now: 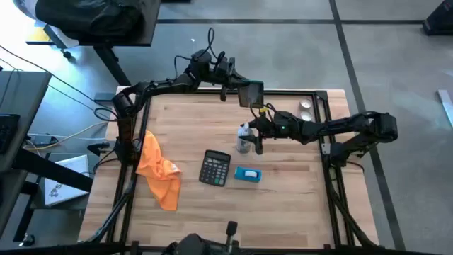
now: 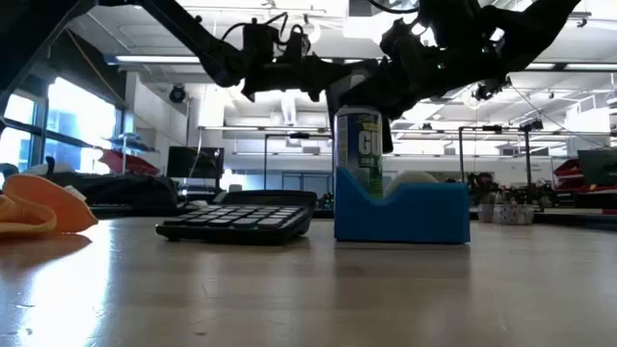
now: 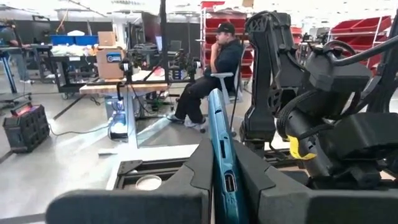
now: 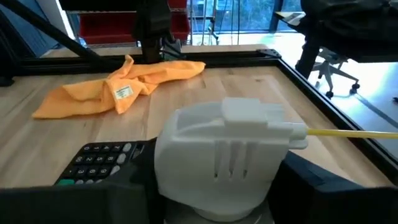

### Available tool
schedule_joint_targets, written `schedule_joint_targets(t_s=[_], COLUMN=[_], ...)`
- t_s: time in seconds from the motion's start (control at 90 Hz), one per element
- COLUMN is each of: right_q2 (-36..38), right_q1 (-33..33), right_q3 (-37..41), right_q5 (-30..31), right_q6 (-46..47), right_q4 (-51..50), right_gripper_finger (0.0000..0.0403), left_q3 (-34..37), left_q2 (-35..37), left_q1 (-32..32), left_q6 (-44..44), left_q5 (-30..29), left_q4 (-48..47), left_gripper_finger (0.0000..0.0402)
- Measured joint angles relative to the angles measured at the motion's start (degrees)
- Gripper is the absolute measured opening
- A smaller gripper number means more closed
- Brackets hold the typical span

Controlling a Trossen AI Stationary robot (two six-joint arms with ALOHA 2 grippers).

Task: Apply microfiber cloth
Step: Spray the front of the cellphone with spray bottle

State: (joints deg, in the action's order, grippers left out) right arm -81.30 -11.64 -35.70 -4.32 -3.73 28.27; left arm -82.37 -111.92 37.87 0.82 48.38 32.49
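The left pincer (image 1: pixel 249 93) was raised over the table's (image 1: pixel 297 205) far edge, closed on the flat faces of a teal slab (image 3: pixel 221 162) held upright between its fingers. The right pincer (image 1: pixel 249 136) was near the table's middle, clamped around a spray bottle (image 4: pixel 227 155); the bottle's white trigger head filled the right wrist view, and in the low view its can-like body stood behind a blue box (image 2: pixel 405 214).

The cloth (image 1: pixel 157 170) lay crumpled on the table's left side, well apart from both pincers, to the left of a black calculator (image 1: pixel 214 168). Nothing touched it.

Judging by this layout, the wiping step itself had not begun: both arms were occupied with the slab and the bottle, so the moment looked like preparation, probably wetting or presenting the slab. Whether any spray had reached the slab could not be told.

The next move would call for one pincer to be freed. Most likely the right one would need to set the bottle down upright, clear of the calculator and box, then cross to the cloth and pinch a raised fold, while the left kept the slab steady for wiping.
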Motion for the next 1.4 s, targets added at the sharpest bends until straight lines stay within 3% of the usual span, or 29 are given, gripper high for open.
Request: schedule_joint_targets(t_s=[0.144,0.244,0.378,0.6,0.856,1.033,1.133,1.256,1.4], right_q2=[1.15,1.42,1.38,1.36,1.36,1.38,1.75,2.24,2.32], right_q1=[-0.01,-0.04,0.00,0.00,0.00,-0.02,-0.02,0.00,-0.02], right_q3=[0.11,0.11,0.11,0.15,0.15,0.15,0.15,0.13,0.13], right_q5=[4.71,4.23,2.06,4.49,5.30,5.36,5.34,5.30,5.21], right_q6=[-1.16,-1.20,0.40,-0.77,-0.59,0.29,0.29,0.95,3.03], right_q4=[-0.83,-0.60,-0.76,-0.41,-0.35,0.11,0.05,0.88,1.53], right_gripper_finger=[0.0302,0.0334,0.0308,0.0168,0.0171,0.0292,0.0331,0.0328,0.0284], left_q3=[0.00,0.00,0.00,0.00,0.00,0.00,0.00,0.00,0.00], left_q2=[0.00,0.00,0.00,0.00,0.01,0.00,0.00,0.00,0.00], left_q1=[0.04,0.04,0.02,0.04,0.04,0.04,0.04,0.04,0.04], left_q6=[-0.42,-0.48,-0.66,-0.66,-0.66,-0.83,-1.34,-1.45,-1.59], left_q5=[0.02,0.04,0.11,0.09,0.13,0.12,0.09,0.11,0.09], left_q4=[-0.09,-0.09,-0.13,-0.13,-0.15,-0.71,-1.78,-1.81,-1.86], left_gripper_finger=[0.0010,0.0010,0.0010,0.0010,0.0010,0.0010,0.0010,0.0010,0.0010])
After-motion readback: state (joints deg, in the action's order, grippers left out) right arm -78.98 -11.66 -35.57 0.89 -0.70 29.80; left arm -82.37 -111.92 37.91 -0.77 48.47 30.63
